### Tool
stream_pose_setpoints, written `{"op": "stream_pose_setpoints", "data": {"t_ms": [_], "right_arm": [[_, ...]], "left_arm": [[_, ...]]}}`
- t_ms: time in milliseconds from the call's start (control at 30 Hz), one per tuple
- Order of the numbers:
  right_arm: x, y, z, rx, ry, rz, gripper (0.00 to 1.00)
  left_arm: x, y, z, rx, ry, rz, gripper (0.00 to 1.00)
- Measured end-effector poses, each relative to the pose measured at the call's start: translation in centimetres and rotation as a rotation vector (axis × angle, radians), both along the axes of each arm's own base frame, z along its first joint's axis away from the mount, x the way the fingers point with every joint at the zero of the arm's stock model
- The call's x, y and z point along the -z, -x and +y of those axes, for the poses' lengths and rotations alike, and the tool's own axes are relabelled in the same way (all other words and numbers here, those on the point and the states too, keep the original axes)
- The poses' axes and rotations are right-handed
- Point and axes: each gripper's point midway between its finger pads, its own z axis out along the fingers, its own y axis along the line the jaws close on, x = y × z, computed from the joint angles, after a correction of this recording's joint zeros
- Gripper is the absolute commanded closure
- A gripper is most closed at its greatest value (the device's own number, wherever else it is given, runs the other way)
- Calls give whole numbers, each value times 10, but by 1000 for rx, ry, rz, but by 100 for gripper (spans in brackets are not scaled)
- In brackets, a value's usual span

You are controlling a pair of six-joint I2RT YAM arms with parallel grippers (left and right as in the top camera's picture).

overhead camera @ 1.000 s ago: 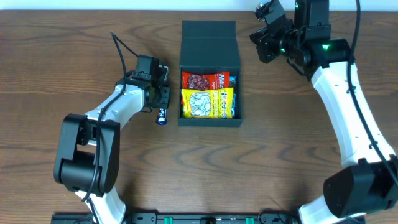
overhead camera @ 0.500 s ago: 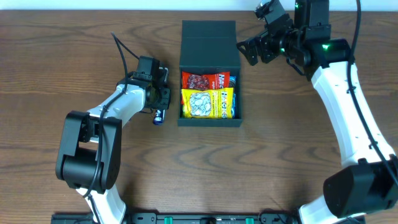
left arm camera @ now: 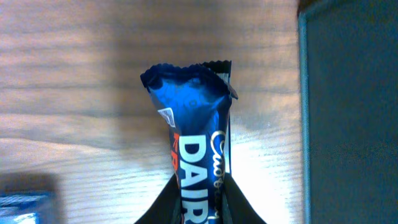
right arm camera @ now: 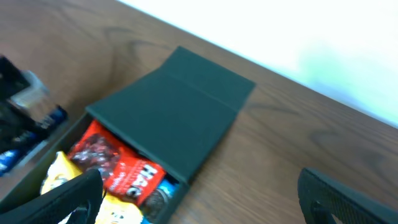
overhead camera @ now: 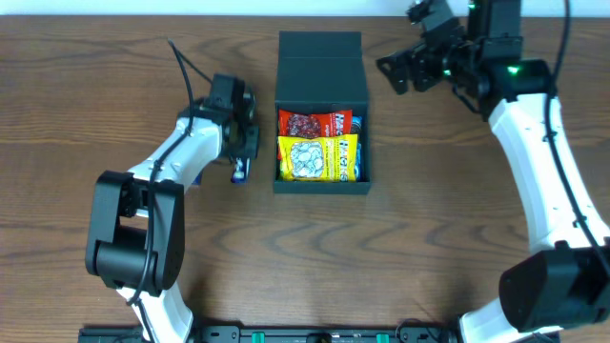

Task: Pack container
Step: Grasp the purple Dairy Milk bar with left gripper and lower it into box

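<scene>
The dark teal container (overhead camera: 320, 69) stands open at the table's middle back, lid (right arm camera: 174, 118) flipped away. Inside lie a red packet (overhead camera: 315, 124) and a yellow packet (overhead camera: 317, 157), with a blue wrapper showing at the right edge. My left gripper (overhead camera: 242, 152) is just left of the box, shut on a blue chocolate bar (left arm camera: 196, 137) whose crimped end sticks out past the fingertips; the box wall (left arm camera: 348, 112) is close on its right. My right gripper (overhead camera: 400, 71) hangs open and holds nothing, beside the lid's right edge.
Another blue packet (left arm camera: 25, 202) lies blurred on the wood beside the left gripper. The brown wooden table (overhead camera: 429, 229) runs to a white wall (right arm camera: 298, 31) behind the box.
The left gripper has closed on the blue bar and drawn it slightly toward the back. The right gripper has opened wide and shifted a little to the right.
</scene>
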Motion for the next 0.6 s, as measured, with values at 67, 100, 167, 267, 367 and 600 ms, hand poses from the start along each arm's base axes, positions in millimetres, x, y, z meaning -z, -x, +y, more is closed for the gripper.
{"op": "stream_pose_setpoints", "data": {"t_ms": [67,100,167,267,367,600], "right_arm": [[-4,-2,-14,38,-10,-1,1],[-7,-2,-23,64,-18,-3,1],[-13,-3,-39,115,-38,-4,1],[-19,-3,-63,196,-75,4,1],[-18,-2,-85,263,-100,27,1],[-11,3,-119,358,-124,75,1]], "left_arm": [[-18,-11,0,-5,-9,-22,90],[-31,-18,0,-7,-11,-39,90],[-53,-31,-3,-13,-4,-76,90],[-81,-43,-8,-41,19,-116,90],[-103,-54,-24,-65,75,-158,90],[-112,-39,-90,-42,204,-140,90]]}}
